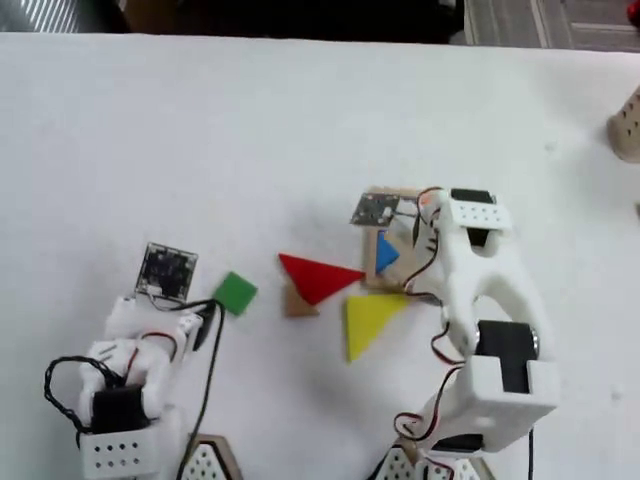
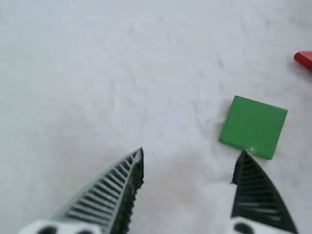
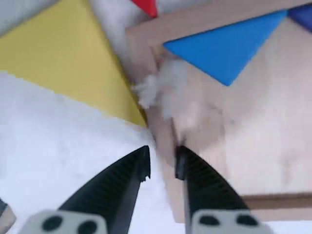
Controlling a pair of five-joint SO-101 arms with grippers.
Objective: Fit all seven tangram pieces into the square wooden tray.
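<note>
The square wooden tray [image 1: 372, 278] lies right of centre, largely under the right arm. A blue triangle [image 3: 226, 51] lies inside it, also seen from above [image 1: 387, 256], with a darker blue piece [image 3: 303, 12] beside it. My right gripper [image 3: 162, 158] is shut on the tray's rim [image 3: 163, 141], one finger inside and one outside. The yellow triangle [image 1: 368, 318] touches that rim with its tip [image 3: 73, 63]. The red triangle [image 1: 318, 277] overlaps a small wood-coloured triangle [image 1: 298, 304]. My left gripper [image 2: 190, 158] stands open, with the green square [image 2: 253, 126] just beyond its dark finger.
A wooden object [image 1: 627, 125] stands at the table's right edge. Both arm bases [image 1: 205, 460] sit at the near edge. The white table [image 1: 250, 130] stretches bare behind the pieces, up to its far edge.
</note>
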